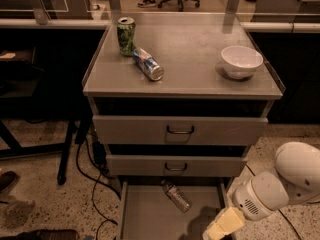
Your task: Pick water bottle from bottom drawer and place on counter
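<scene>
The water bottle [176,196] lies on its side near the back edge of the bottom drawer [147,216]. The gripper [216,230] hangs at the drawer's front right corner; I cannot tell its grip state.

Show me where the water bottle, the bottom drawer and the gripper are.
water bottle [176,196]: camera view, its clear middle body.
bottom drawer [145,216]: camera view, bare floor left of the bottle.
gripper [217,230]: camera view, pale end over the drawer's right side.

Lower right: white arm [287,176], bulbous joints, bent downward. Pale yellow end effector [221,226] slants down and left at the bottom edge, its tip apparently out of view.
</scene>
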Motion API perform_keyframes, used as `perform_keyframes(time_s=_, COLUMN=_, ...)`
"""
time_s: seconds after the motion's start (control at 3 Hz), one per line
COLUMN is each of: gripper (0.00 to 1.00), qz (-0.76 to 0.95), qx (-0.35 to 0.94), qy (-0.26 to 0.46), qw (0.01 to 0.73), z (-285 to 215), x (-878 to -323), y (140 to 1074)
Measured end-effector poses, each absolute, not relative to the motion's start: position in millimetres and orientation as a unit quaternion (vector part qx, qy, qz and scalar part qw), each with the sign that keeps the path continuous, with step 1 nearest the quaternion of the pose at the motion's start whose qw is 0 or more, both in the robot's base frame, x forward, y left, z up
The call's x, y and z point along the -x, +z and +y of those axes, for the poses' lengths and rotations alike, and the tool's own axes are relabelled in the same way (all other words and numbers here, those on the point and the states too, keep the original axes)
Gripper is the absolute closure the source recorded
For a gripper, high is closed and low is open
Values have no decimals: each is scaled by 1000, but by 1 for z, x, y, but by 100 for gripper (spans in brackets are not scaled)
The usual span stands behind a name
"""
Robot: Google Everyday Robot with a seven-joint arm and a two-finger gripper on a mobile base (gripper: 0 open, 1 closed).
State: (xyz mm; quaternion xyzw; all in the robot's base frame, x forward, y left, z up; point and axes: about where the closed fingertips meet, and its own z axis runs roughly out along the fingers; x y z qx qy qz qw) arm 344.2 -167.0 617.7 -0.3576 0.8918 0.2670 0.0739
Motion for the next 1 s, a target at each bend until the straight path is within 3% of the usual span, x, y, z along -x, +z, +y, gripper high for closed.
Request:
perform_keyframes(time_s=0.67, gripper=0, qz=914, qx=281, qy=278, qw=94, z=-151, x=-339, y=512)
perform_keyframes(time_s=1.0, gripper=0, qz=917, qx=273, qy=265, qw=119, z=-154, x=-354, y=509)
